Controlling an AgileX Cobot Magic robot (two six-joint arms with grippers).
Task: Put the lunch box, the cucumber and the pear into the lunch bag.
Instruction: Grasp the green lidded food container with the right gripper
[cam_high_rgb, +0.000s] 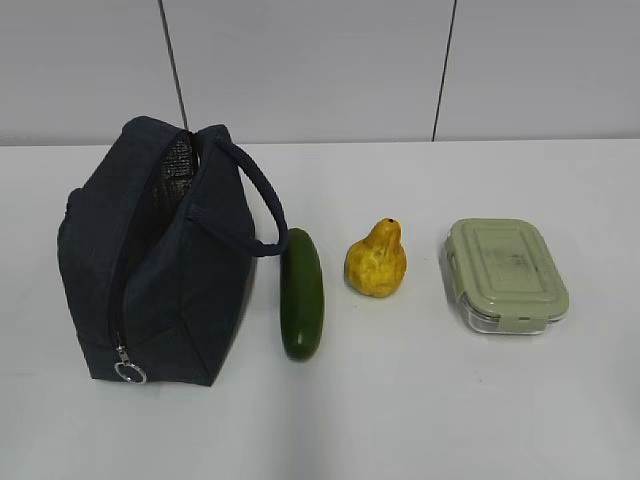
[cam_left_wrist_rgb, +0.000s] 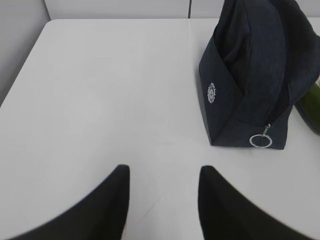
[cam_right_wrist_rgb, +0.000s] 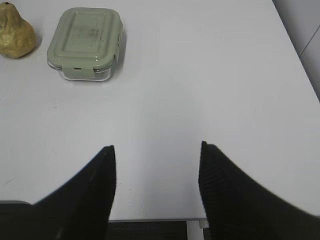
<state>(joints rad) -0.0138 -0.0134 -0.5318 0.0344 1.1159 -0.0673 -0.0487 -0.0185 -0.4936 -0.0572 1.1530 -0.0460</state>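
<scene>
On white table (cam_high_rgb: 420, 420): lunch bag (cam_high_rgb: 150, 270); grey wall (cam_high_rgb: 320, 70) behind.

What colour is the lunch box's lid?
Pale sage green, on a clear base; the lunch box shows best in the right wrist view.

A white table (cam_high_rgb: 420, 420) filled the lower view. Behind it stood a pale panelled wall (cam_high_rgb: 320, 60) with dark seams.

pear (cam_right_wrist_rgb: 16, 31) and cucumber (cam_left_wrist_rgb: 311, 111) both in full view
</scene>
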